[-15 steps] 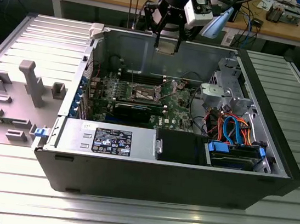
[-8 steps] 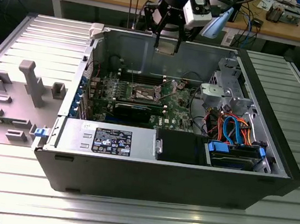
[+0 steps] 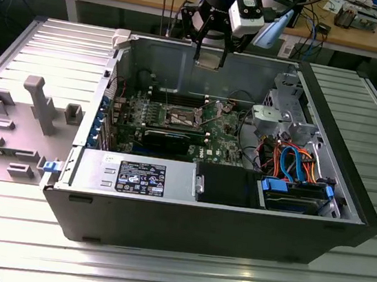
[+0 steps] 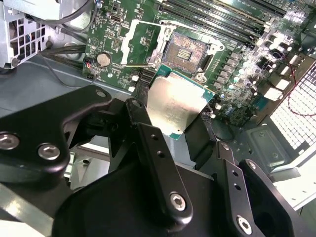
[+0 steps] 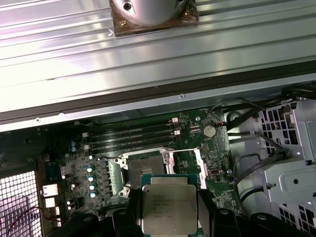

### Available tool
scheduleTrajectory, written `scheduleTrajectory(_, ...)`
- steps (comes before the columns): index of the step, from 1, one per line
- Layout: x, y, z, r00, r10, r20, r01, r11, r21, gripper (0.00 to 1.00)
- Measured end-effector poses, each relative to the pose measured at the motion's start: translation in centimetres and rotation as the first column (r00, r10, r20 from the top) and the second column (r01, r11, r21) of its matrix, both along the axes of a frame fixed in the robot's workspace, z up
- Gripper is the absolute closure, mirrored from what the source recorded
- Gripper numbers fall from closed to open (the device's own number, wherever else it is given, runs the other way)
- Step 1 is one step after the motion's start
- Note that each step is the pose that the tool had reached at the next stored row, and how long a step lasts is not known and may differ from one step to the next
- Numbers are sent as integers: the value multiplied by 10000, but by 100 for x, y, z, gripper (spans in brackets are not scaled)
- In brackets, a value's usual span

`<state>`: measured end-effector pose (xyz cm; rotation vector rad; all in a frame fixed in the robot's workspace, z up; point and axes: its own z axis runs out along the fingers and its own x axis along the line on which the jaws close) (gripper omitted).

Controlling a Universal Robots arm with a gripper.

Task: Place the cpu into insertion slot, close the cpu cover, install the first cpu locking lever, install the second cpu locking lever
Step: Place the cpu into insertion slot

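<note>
Item: cpu (image 4: 177,103), being gripped at its edges by the end effector (image 4: 174,114), hovering above the insertion slot (image 4: 190,52); cpu cover (image 4: 140,44) lying open beside it. Risk: a tilted or off-square descent bending the contacts.

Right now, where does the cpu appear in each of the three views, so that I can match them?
Exterior view: the cpu hangs in the claw, above the open case.
Second wrist view: the cpu is gripped by the claw, just beside the slot.
First wrist view: the cpu partly covers the slot.
Shared landmark: the insertion slot, open on the green board.
</note>
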<state>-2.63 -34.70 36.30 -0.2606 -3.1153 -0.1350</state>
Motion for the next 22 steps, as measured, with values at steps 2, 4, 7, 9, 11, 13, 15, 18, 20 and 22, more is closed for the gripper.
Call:
scheduleTrajectory(2,0,0,0,10000,0,0,0,10000,-3,46)
scheduleTrajectory(4,0,0,0,10000,0,0,0,10000,-6,46)
scheduleTrajectory(7,0,0,0,10000,-1,0,1,10000,-8,46)
scheduleTrajectory(9,0,0,0,10000,-13,0,13,10000,-8,46)
scheduleTrajectory(11,0,0,0,10000,-84,-1,84,10000,-9,46)
scheduleTrajectory(13,0,0,-2,9992,-397,-1,397,9992,-9,46)
scheduleTrajectory(15,0,0,-3,9983,-584,-1,584,9983,-9,46)
scheduleTrajectory(18,0,0,-4,9968,-805,0,805,9968,-7,46)
scheduleTrajectory(20,0,0,-4,9967,-807,0,807,9967,-8,46)
scheduleTrajectory(22,0,0,-4,9967,-808,0,808,9967,-8,46)
